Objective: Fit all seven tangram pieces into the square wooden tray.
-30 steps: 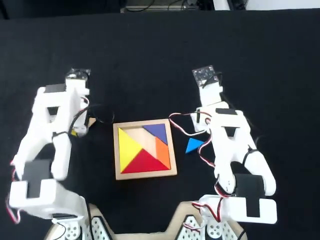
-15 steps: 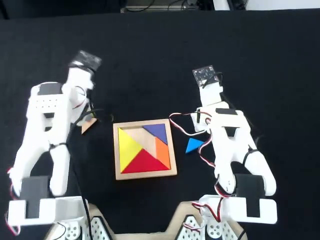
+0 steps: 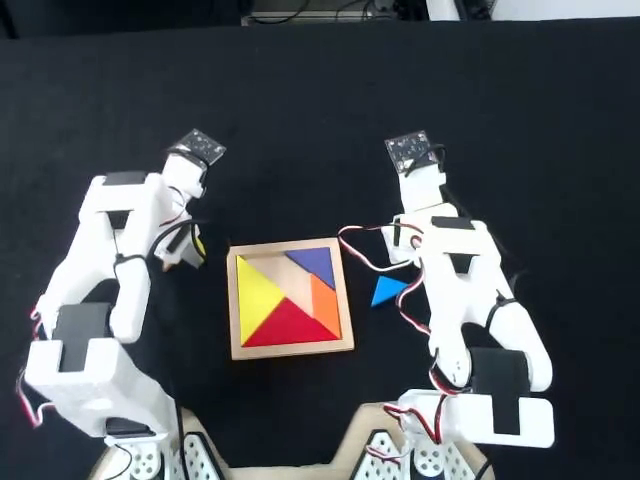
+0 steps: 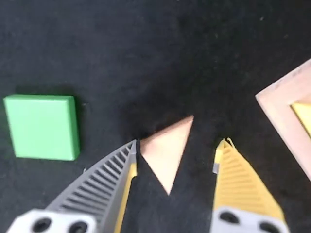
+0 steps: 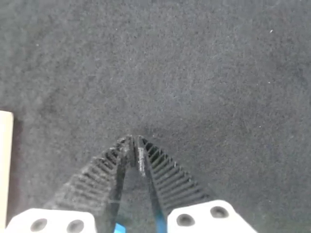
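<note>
The square wooden tray (image 3: pixel 236 304) lies between the arms and holds yellow, red, orange and purple pieces. A pale wedge shows at its far left corner. My left gripper (image 4: pixel 179 143) is open just left of the tray (image 4: pixel 284 104). Its grey finger (image 4: pixel 112 175) and yellow finger (image 4: pixel 234 175) straddle a peach triangle (image 4: pixel 166 147) lying flat on the cloth. The grey fingertip touches the triangle's edge. A green square (image 4: pixel 42 126) lies beside it. A blue triangle (image 3: pixel 386 290) lies right of the tray, by the right arm (image 3: pixel 445 262). My right gripper (image 5: pixel 132 144) is shut and holds nothing.
Black cloth covers the table. A strip of the tray's edge (image 5: pixel 5 165) shows in the right wrist view. Red and white cables (image 3: pixel 362 250) hang from the right arm near the tray's far right corner. Open cloth lies beyond both arms.
The left arm has swung right toward the tray, and its gripper has come over the peach triangle. The right arm has not moved.
</note>
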`<action>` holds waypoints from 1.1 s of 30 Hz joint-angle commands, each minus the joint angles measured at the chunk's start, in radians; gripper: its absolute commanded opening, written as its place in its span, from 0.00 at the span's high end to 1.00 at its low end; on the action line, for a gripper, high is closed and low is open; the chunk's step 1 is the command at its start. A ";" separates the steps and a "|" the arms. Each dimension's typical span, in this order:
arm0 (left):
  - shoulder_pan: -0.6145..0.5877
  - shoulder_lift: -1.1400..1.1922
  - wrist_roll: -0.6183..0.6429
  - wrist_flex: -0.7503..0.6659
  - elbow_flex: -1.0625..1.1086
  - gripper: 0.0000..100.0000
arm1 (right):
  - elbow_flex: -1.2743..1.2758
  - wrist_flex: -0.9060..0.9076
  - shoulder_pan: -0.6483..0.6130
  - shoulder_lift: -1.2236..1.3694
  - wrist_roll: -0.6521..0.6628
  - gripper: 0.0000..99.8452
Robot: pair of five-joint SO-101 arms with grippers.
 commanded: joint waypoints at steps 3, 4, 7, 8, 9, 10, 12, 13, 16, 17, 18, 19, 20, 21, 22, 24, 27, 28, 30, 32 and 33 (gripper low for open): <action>0.016 0.011 -0.006 -0.012 -0.022 0.75 | -0.045 0.000 -0.015 0.002 0.008 0.99; 0.016 0.009 -0.006 -0.012 -0.022 0.75 | -0.045 0.000 -0.015 0.002 0.008 0.99; 0.015 0.008 -0.006 -0.011 -0.022 0.75 | -0.045 0.000 -0.015 0.002 0.008 0.99; 0.015 0.003 -0.008 -0.008 -0.027 0.75 | -0.045 0.000 -0.015 0.002 0.008 0.99; 0.012 -0.008 -0.008 -0.002 -0.039 0.75 | -0.045 0.000 -0.015 0.002 0.008 0.99; -0.002 -0.025 -0.008 -0.002 -0.045 0.75 | -0.045 0.000 -0.015 0.002 0.008 0.99; -0.019 -0.043 -0.008 -0.003 -0.054 0.74 | -0.045 0.000 -0.015 0.002 0.008 0.99; -0.022 -0.049 -0.009 -0.006 -0.053 0.74 | -0.045 0.000 -0.015 0.002 0.008 0.99; -0.021 -0.051 -0.066 -0.003 -0.047 0.75 | -0.045 0.000 -0.015 0.002 0.008 0.99; -0.019 -0.051 -0.089 -0.003 -0.044 0.75 | -0.045 0.000 -0.015 0.002 0.008 0.99; -0.019 -0.051 -0.110 -0.006 -0.038 0.75 | -0.045 0.000 -0.015 0.002 0.008 0.99; -0.018 -0.051 -0.126 -0.009 -0.033 0.75 | -0.045 0.000 -0.015 0.002 0.008 0.99; -0.016 -0.051 -0.143 -0.009 -0.033 0.75 | -0.045 0.000 -0.015 0.002 0.008 0.99; -0.016 -0.051 -0.166 -0.006 -0.033 0.75 | -0.045 0.000 -0.015 0.002 0.008 0.99; -0.016 -0.051 -0.195 -0.003 -0.030 0.75 | -0.045 0.000 -0.015 0.002 0.008 0.99; -0.016 -0.051 -0.261 0.000 -0.027 0.75 | -0.045 -0.002 -0.015 0.002 0.008 0.99; -0.013 -0.051 -0.354 -0.002 -0.007 0.75 | -0.044 -0.012 -0.015 0.002 0.008 0.99; -0.005 -0.051 -0.374 -0.002 -0.002 0.75 | -0.044 -0.012 -0.015 0.002 0.008 0.99; 0.008 -0.051 -0.381 -0.003 -0.002 0.75 | -0.044 -0.012 -0.017 0.002 0.008 0.99; 0.019 -0.051 -0.381 -0.003 -0.002 0.75 | -0.044 -0.012 -0.017 0.002 0.008 0.99; 0.019 -0.051 -0.384 -0.003 -0.002 0.75 | -0.044 -0.012 -0.017 0.002 0.008 0.99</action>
